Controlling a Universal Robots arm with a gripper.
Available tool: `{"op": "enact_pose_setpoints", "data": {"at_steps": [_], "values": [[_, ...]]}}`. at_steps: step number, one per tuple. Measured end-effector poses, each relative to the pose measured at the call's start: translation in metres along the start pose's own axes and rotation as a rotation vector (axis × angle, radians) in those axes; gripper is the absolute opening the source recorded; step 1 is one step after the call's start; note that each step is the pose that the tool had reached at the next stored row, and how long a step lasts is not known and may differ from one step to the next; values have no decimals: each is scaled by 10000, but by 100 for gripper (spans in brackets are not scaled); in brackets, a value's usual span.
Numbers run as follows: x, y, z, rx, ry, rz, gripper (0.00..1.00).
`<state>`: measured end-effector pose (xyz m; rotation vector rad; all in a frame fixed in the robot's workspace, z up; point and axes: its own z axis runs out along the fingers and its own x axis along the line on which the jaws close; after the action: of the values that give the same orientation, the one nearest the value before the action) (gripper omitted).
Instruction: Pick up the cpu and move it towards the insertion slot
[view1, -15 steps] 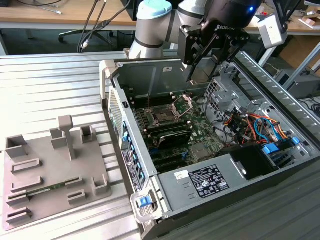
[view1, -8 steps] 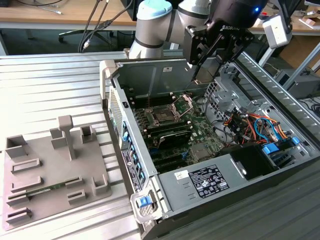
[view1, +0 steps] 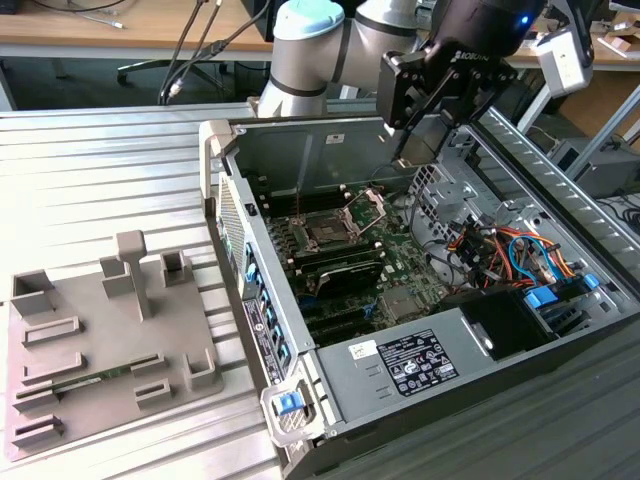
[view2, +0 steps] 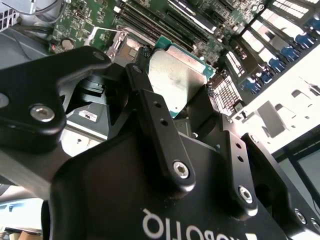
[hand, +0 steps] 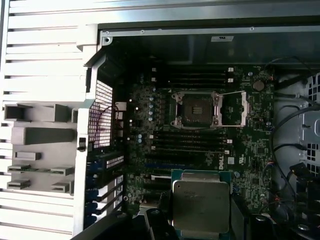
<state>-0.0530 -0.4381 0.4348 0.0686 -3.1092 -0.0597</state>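
Tool (view1: 403, 150) is clamped on the cpu (hand: 200, 205) by its edges, up over the motherboard (hand: 245, 150) inside the case (view1: 330, 145). Slot (hand: 195, 109) sits open, apart from the cpu.

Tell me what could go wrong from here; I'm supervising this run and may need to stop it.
1. The tool grips the cpu by its edges above the motherboard; a slip could drop it onto the board.
2. The cpu is not yet over the insertion slot; lowering it misaligned might damage that slot.
3. The open bracket beside that slot could snag the cpu.
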Motion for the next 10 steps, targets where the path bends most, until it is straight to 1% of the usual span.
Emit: {"op": "enact_pose_setpoints", "data": {"at_steps": [5, 7, 9, 10], "values": [[-100, -4, -2, -1, 7, 0, 55], [-121, -5, -2, -1, 8, -1, 55], [-169, -7, -4, -1, 11, 0, 55], [-181, -8, -4, 0, 13, 1, 55]]}}
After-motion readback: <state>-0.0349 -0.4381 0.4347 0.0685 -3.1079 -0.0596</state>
